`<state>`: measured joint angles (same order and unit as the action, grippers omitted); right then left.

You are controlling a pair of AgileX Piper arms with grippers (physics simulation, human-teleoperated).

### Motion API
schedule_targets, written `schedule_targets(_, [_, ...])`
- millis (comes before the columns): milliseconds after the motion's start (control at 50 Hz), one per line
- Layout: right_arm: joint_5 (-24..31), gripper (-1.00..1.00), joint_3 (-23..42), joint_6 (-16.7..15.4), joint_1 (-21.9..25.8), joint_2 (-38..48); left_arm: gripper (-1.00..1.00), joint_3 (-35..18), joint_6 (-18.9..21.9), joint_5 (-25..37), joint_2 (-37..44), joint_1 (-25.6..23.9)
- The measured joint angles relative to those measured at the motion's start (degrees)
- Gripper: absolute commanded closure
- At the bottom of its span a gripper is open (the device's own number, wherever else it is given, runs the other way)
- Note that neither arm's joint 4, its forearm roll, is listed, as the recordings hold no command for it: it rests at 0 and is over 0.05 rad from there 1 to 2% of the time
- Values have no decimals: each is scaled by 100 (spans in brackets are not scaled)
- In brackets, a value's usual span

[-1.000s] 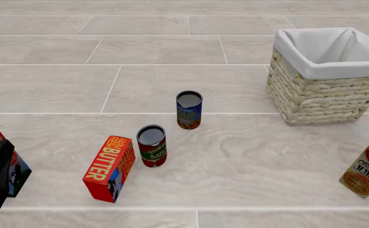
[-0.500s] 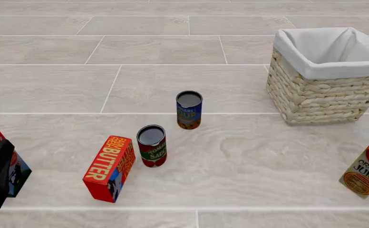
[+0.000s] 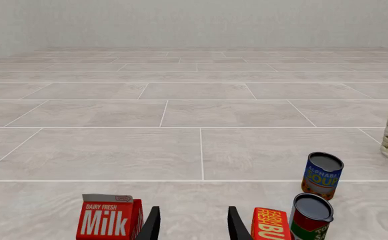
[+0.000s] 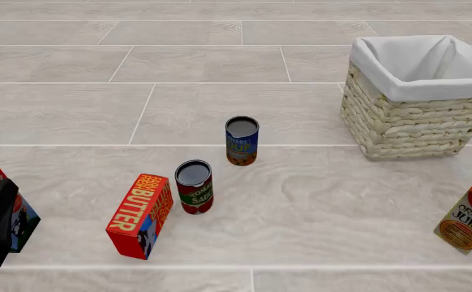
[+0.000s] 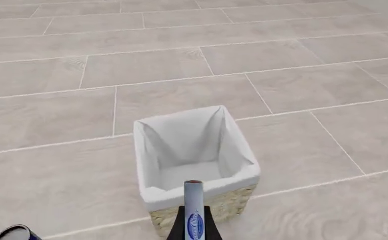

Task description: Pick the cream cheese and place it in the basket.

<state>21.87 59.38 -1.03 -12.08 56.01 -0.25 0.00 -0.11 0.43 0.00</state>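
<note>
Carriage was the step in hand, by my judgement. In the right wrist view the right gripper (image 5: 193,220) had its two dark fingers pressed against a thin blue-and-white packet, the cream cheese (image 5: 193,205), seen edge-on and standing up between them. Beyond it stood the square, pale straw-coloured wicker basket (image 5: 147,195) with its white cloth lining, its open mouth showing nothing inside that I could make out. The packet was lined up with the near rim, not yet inside.

The front view showed the same basket (image 4: 398,121) at far right, but neither the right gripper nor the packet fell within it.

The left gripper (image 3: 192,225) had its fingers spread, nothing between them, with a red milk carton (image 3: 107,220) just beside one finger and a red-orange butter box (image 3: 271,225) just beside the other; two tins, a blue soup can (image 3: 322,176) and a red-and-green one (image 3: 311,217), stood near the box.

The next move would call for carrying the packet forward until it sat over the lining's centre, then parting the fingers. A release too early risked it striking the near rim.
</note>
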Motion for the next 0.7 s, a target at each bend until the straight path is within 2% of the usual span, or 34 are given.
schedule_targets(440, [538,100,842,-43,488,1035,-100,0,0,0,0,0])
schedule_targets(700, [1107,100,1607,-157,484,1685,-100,0,0,0,0,0])
